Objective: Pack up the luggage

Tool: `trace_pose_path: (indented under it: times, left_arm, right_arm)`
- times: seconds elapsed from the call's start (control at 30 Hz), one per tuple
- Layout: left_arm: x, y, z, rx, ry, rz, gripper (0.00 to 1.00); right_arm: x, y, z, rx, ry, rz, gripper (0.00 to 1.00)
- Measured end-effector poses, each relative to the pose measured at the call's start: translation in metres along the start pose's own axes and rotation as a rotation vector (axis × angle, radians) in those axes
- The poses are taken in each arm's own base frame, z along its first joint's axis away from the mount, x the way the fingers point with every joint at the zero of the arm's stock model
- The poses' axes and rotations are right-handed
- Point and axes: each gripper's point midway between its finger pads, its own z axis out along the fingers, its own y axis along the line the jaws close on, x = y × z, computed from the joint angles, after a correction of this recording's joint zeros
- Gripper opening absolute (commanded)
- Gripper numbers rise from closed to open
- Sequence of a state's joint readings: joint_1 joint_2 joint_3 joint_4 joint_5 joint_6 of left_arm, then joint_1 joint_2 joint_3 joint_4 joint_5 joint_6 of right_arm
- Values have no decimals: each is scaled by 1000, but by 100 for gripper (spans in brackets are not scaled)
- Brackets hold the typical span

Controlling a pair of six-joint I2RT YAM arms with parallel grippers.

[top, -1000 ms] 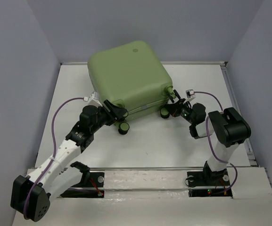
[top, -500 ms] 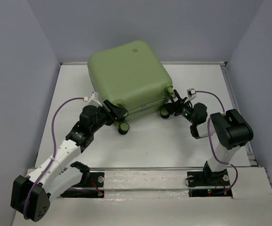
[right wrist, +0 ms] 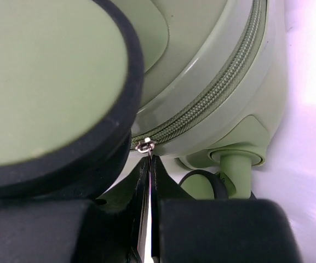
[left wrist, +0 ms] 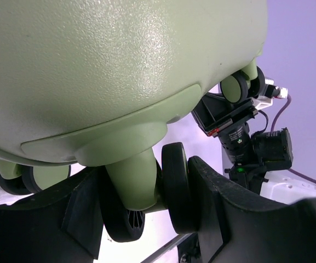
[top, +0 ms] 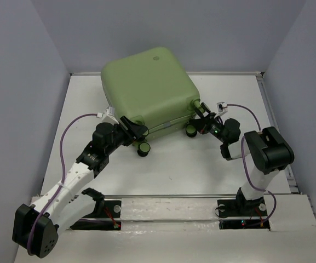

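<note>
The luggage is a pale olive-green hard-shell suitcase lying flat and closed at the back of the table. My left gripper is at its near left corner. In the left wrist view the fingers press from both sides on a black twin wheel and its green stem. My right gripper is at the near right corner. In the right wrist view it is shut on the thin metal zipper pull, at the end of the green zipper, beside a large wheel.
White tabletop lies in front of the luggage, with grey walls on three sides. Another black wheel sits just left of the right gripper, and one below the left gripper. The arm bases are bolted at the near edge.
The right gripper's jaws spread half a second ago and are closed again on the zipper pull at the same corner. The left arm and the luggage have not visibly moved.
</note>
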State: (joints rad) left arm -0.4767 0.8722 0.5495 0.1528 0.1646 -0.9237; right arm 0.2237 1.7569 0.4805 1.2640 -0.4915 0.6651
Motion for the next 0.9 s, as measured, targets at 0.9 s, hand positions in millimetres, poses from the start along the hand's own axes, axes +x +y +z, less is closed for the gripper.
trace_pose_path:
  times: [0.9]
  left_arm:
    - [20,-68,41,129,143,-95,6]
  right_arm:
    - [139,227,55,-266,5,-238,7]
